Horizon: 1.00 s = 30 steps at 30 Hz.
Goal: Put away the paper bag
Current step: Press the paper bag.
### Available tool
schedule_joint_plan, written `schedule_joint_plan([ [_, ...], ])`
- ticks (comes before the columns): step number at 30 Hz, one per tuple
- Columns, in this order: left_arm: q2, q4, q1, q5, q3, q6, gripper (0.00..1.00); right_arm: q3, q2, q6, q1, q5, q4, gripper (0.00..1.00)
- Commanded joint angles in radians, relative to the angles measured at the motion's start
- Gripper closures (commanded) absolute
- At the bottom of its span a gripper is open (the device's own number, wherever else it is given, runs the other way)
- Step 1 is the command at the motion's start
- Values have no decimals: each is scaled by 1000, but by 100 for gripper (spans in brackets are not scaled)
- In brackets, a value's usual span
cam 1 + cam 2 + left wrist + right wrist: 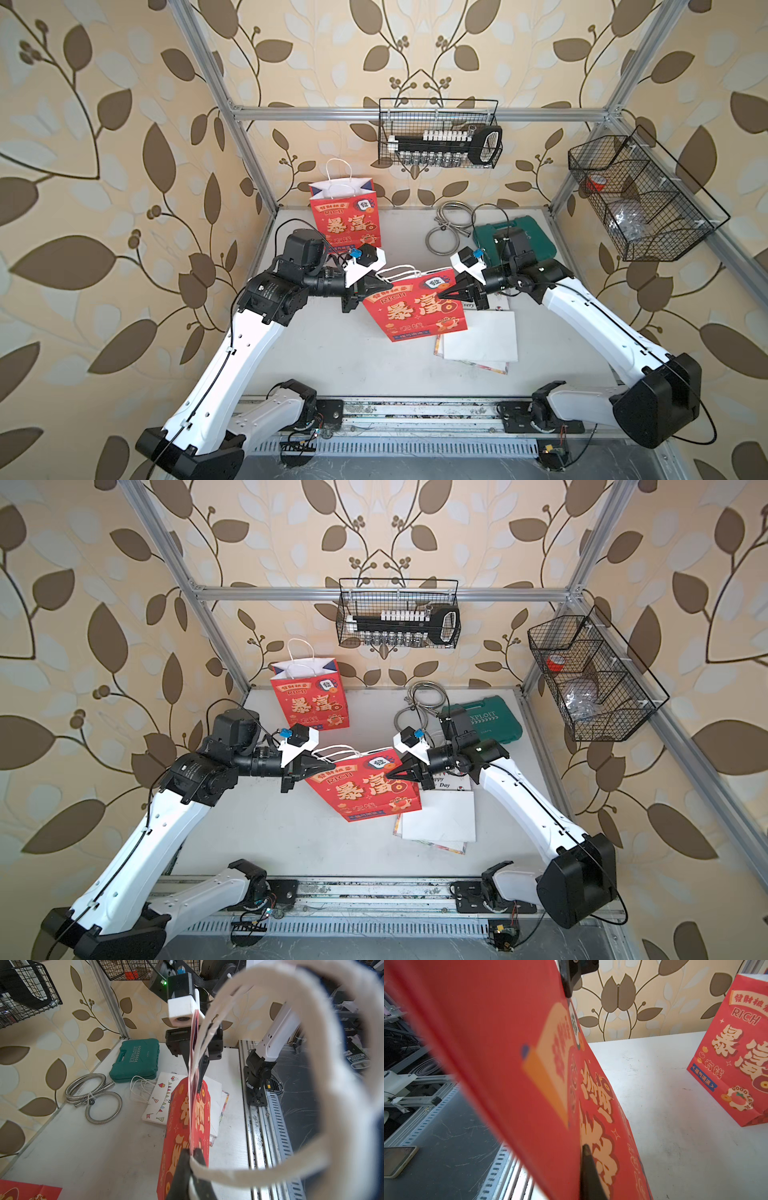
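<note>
Flattening step: left tool (pixel 390 286) and right tool (pixel 439 294) both pinch the bag (pixel 415 313), near the standing bag (pixel 347 220); next, probably open and close the right tool on its edge again.

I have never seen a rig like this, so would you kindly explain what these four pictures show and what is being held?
These are two robot arms at a table, each ending in an end effector. Two pictures look down from overhead; two come from cameras on the arms' wrists. On the table are an upright red paper bag, a green case, a metal hose and flat white bags. A second, flattened red bag is held between the arms: the left end effector is shut on one top corner, and the fingers of the right end effector straddle the opposite edge, though I cannot tell whether it grips.
</note>
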Motion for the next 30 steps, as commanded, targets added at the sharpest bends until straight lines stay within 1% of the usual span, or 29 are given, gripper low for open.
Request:
schedule_joint_plan([
  [1,-25,56,7,33,51,-6,100,-31,-21,-15,-1,17,-21,57],
  [2,-25,56,7,33,56,-6,100,-43,-29,-20,-1,33,-20,49],
  [3,-25,56,7,33,59,-7,100,-57,-36,-27,-2,45,-20,47],
  [4,-25,55,7,33,62,-7,100,-68,-39,-32,-4,55,-21,47],
  [5,-27,56,7,33,66,-8,100,-76,-40,-34,-6,69,-20,49],
  [6,-25,56,7,32,68,-8,100,-80,-37,-35,-5,77,-23,54],
  [7,-25,56,7,31,70,-8,100,-77,-34,-41,-6,76,-31,62],
  [8,-25,56,7,30,71,-8,100,-72,-28,-43,-5,72,-39,74],
  [9,-24,56,7,28,73,-6,100,-65,-24,-45,-5,65,-47,88],
  [10,-24,57,7,27,74,-5,100,-59,-21,-48,-4,61,-56,100],
  [13,-24,59,7,19,80,-4,100,-45,-26,-59,-5,54,-75,100],
  [14,-25,58,7,15,80,-2,100,-45,-36,-58,-4,55,-74,94],
  [15,-25,55,7,13,80,1,100,-49,-44,-57,-6,64,-72,69],
  [16,-25,51,7,11,83,3,100,-56,-54,-56,-7,74,-66,54],
  [17,-25,47,7,10,85,6,100,-69,-64,-57,-8,91,-59,46],
  [18,-27,45,7,10,88,8,100,-86,-73,-54,-11,108,-48,44],
  [20,-28,45,7,9,92,8,100,-108,-78,-55,-15,129,-41,44],
  [22,-28,44,7,7,97,8,100,-113,-74,-59,-16,132,-44,53],
  [23,-28,44,7,7,99,7,100,-110,-67,-59,-15,126,-47,62],
  [26,-27,45,7,8,103,8,100,-87,-47,-57,-14,107,-64,98],
  [27,-27,47,7,8,103,9,100,-81,-43,-68,-13,105,-77,100],
  [30,-27,47,7,4,111,7,100,-77,-47,-81,-13,105,-86,100],
])
